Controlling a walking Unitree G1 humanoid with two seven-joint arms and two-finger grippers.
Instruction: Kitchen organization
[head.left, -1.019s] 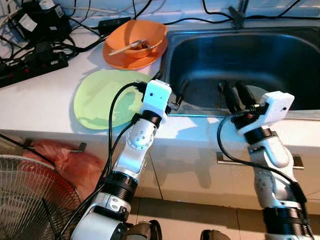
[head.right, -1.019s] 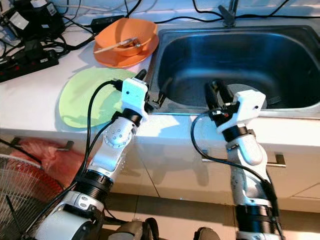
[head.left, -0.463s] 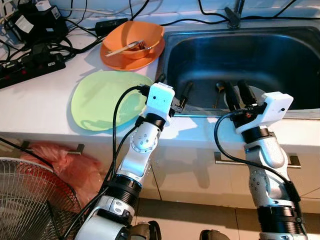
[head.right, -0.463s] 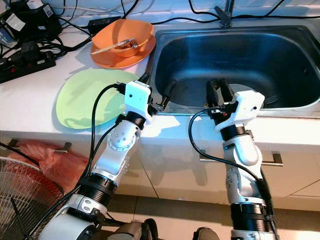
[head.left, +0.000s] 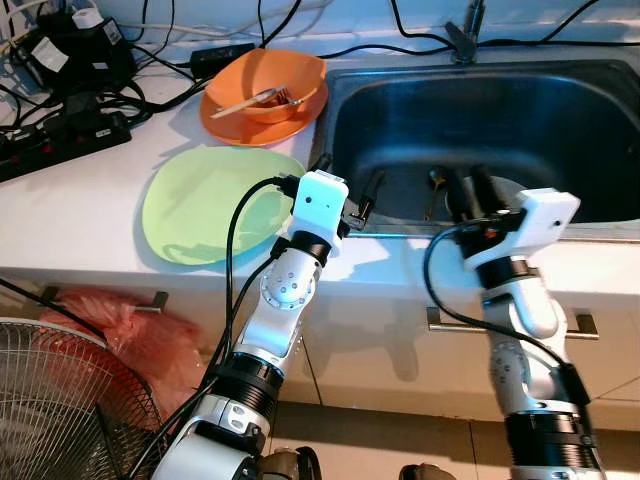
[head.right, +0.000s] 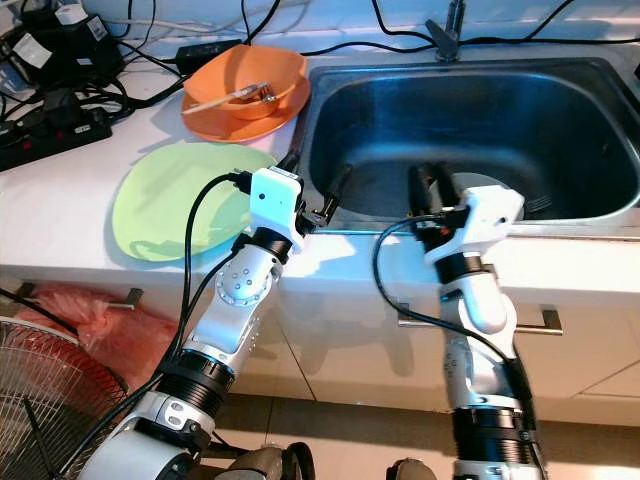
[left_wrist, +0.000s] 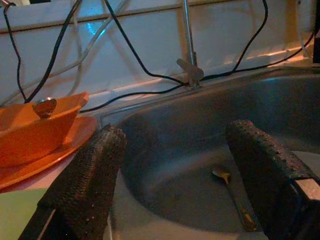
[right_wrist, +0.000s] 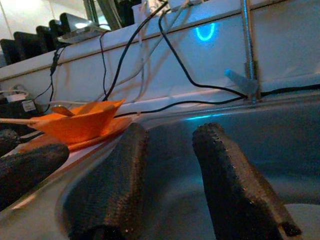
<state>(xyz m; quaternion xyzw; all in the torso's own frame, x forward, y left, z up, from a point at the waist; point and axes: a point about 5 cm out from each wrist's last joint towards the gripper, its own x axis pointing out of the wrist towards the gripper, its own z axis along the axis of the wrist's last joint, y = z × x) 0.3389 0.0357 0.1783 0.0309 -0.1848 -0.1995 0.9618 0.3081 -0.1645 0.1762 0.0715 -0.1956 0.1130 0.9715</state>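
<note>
An orange bowl with cutlery in it sits on an orange plate at the back of the white counter. In front of it lies a green plate. To the right is a steel sink with a spoon lying on its bottom and a pale dish near the front. My left gripper hangs open over the sink's front left rim, nothing between its fingers. My right gripper is open above the sink's front edge, over the pale dish, also holding nothing.
A power strip and tangled black cables crowd the counter's back left. The faucet stands behind the sink. Below the counter are a wire fan, a red bag and a cabinet handle.
The whole view has shifted slightly. Both grippers stay open at the sink's front rim, and the plates and bowl lie where they were.
</note>
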